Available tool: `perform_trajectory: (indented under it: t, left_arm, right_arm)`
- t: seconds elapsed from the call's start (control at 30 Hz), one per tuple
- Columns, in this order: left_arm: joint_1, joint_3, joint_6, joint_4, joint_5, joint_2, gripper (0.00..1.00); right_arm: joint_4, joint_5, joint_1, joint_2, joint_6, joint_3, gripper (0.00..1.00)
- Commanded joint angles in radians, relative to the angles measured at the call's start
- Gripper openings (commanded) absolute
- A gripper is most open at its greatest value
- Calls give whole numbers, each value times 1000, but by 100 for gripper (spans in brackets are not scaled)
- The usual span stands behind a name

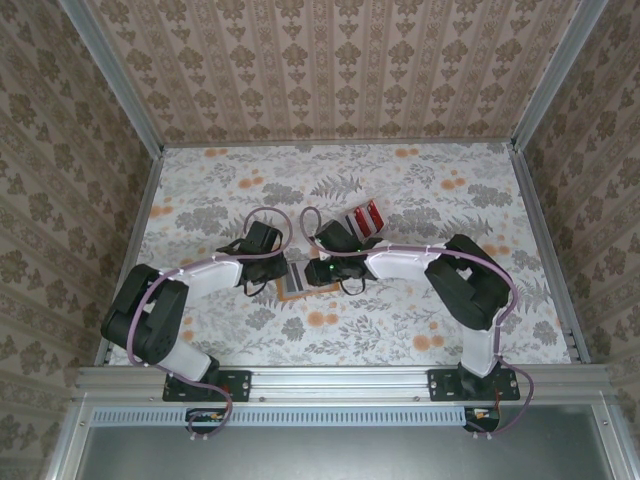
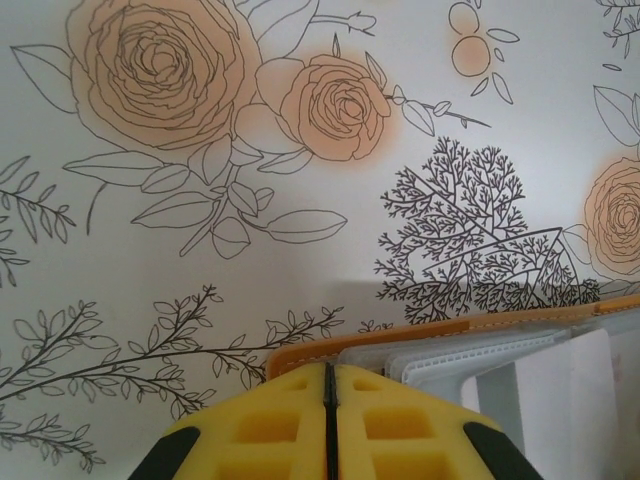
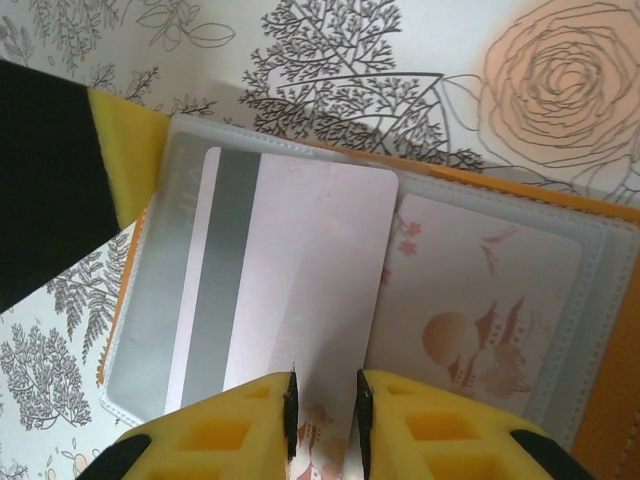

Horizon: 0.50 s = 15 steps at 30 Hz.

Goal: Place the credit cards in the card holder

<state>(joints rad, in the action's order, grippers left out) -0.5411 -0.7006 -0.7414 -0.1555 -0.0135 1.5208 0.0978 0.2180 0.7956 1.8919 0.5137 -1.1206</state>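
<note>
Top view: your left gripper (image 1: 274,266) and right gripper (image 1: 318,272) are meeting over the card holder (image 1: 297,290); red credit cards (image 1: 365,217) are lying just beyond the right gripper.

Left wrist view: the left gripper (image 2: 329,372) is pressing its fingers fully together, with the card holder (image 2: 400,333) lying just ahead of their tips.

Right wrist view: the right gripper (image 3: 325,385) is holding its fingers narrowly apart, gripping nothing. It is hovering over the near end of a white card (image 3: 290,270), which is lying on the card holder (image 3: 615,400) left of a patterned card (image 3: 480,300).

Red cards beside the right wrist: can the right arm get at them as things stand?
Probably yes: the red cards lie uncovered close to that arm, though the right end effector is over the card holder.
</note>
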Motion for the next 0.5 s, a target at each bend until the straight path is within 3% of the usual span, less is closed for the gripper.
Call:
perform_trajectory:
  t: [0.0, 0.47]
  left_arm:
    - [-14, 45, -21, -93, -22, 28, 9]
    - [-20, 38, -25, -125, -9, 14, 9]
  right_arm:
    - [27, 37, 30, 23, -27, -46, 25]
    - [13, 76, 55, 43, -20, -84, 25]
